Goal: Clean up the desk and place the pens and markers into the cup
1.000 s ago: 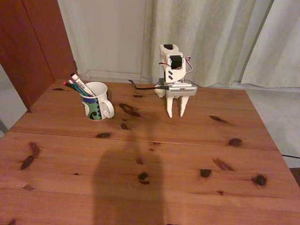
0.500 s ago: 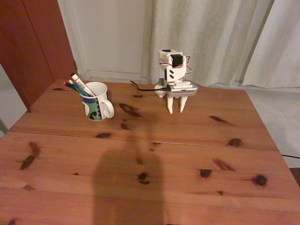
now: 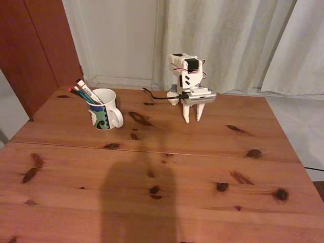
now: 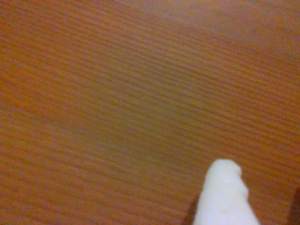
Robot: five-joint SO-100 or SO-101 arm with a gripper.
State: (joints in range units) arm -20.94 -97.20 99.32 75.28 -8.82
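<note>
Pens (image 3: 83, 93) lower halves hidden inside cup (image 3: 105, 117).

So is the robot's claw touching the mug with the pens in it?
Apart. In the fixed view the gripper points down at the desk, with bare wood between it and the cup, which holds the pens and markers.

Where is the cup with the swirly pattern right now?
In the fixed view the cup stands on the far left part of the desk, with the pens and markers sticking out of it. The gripper is off to its right.
</note>
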